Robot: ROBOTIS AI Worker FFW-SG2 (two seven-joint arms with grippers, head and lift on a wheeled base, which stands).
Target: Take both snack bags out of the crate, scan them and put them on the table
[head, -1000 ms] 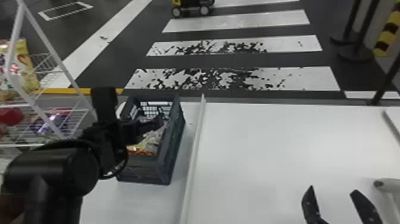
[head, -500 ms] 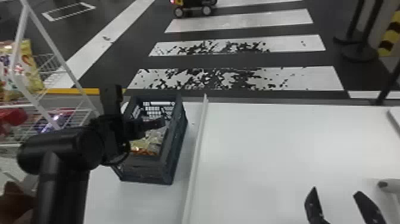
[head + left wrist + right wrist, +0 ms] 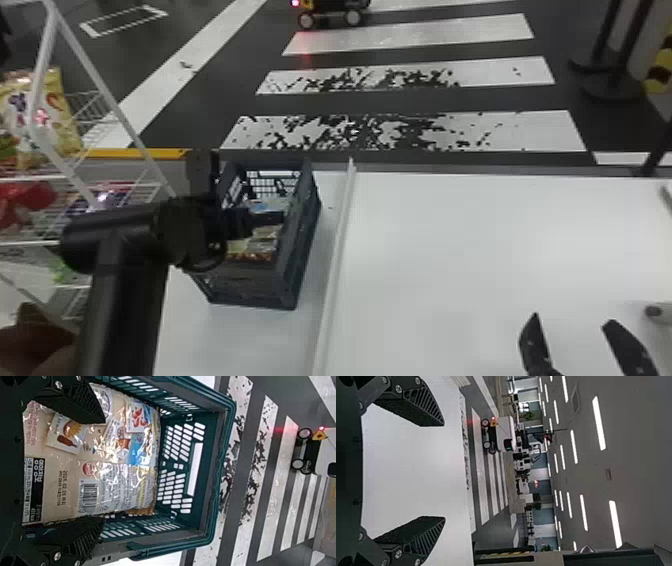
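Snack bag [image 3: 119,483] lies inside the crate [image 3: 250,291], along the tabletop's [image 3: 475,250] left side, between the left hand's [image 3: 104,471] parted fingers; the left arm [image 3: 120,310] has come down, so gripping probably comes next. The right hand [image 3: 573,319] hangs open at right. Beyond the far edge, a wheeled vehicle [image 3: 311,451] stands by a painted crossing [image 3: 420,35].

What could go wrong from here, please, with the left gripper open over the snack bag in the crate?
The left gripper has its open fingers toward opposite edges of the snack bag, close to the crate's side walls, so a finger might snag on the crate as it closes or lifts. The bag's film looks glossy and creased, so a shallow pinch could slip. The bag also nearly spans the crate's width, so it may catch on the rim.
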